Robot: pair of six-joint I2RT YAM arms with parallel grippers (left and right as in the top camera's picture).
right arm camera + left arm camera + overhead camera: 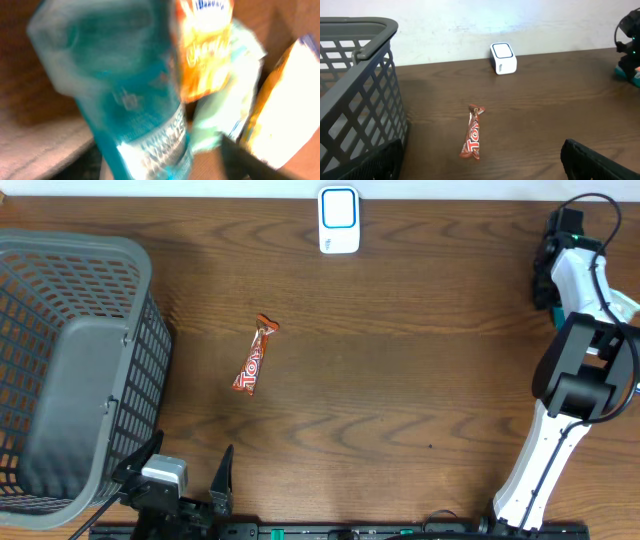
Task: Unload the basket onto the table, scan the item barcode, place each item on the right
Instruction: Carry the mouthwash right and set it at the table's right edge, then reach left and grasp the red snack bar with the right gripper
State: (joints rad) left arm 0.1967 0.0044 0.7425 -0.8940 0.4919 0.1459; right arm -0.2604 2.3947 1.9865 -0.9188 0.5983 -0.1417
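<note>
- From above: no scan yet, it seems; candy bar (pixel 255 357) flat on the table, ahead of the left fingers (pixel 222 473), well apart from the scanner (pixel 339 220).
- From the left wrist: left fingers spread wide and empty, bar beyond and between them, touching neither.
- From the right wrist: blurry teal pouch (pixel 125 100) just ahead of the right fingers (pixel 250 162); cannot tell whether grasped.
</note>
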